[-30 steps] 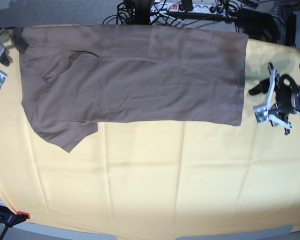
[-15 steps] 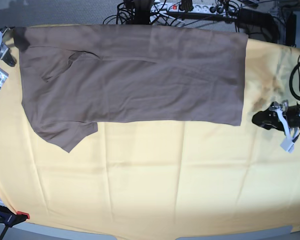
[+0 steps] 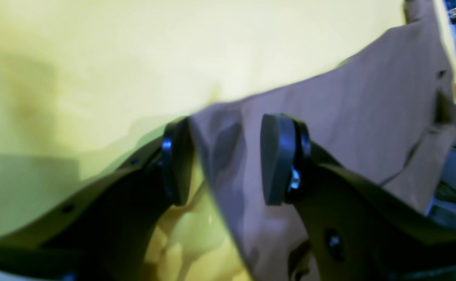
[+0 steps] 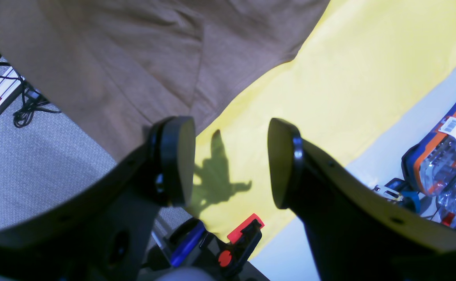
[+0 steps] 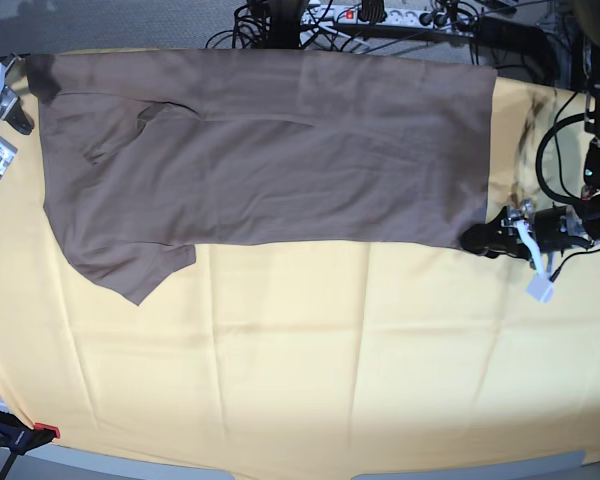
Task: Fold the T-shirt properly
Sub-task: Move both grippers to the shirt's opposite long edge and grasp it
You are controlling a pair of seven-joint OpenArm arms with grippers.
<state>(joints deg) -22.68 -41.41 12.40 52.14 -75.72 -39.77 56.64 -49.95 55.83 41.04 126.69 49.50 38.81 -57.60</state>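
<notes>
The taupe-brown T-shirt (image 5: 270,150) lies flat across the far half of the pale-yellow cloth (image 5: 300,360), one sleeve sticking out at the lower left. My left gripper (image 5: 477,240) sits low at the shirt's near right corner. In the left wrist view the left gripper (image 3: 228,162) is open, and the T-shirt's (image 3: 348,117) corner edge runs between the two pads. My right gripper (image 5: 2,110) hangs at the shirt's far left end. The right wrist view shows the right gripper (image 4: 229,162) open above bare cloth, just beside the T-shirt's (image 4: 134,58) edge, holding nothing.
Power strips and tangled cables (image 5: 380,20) lie beyond the table's far edge. A red-handled clamp (image 5: 20,435) grips the cloth at the front left corner. Another clamp (image 4: 228,242) and an orange-and-blue case (image 4: 442,148) lie below my right gripper, off the cloth.
My left arm has swung from beside the shirt's right edge down and inward to its near right corner. The right gripper and the shirt have stayed put.
</notes>
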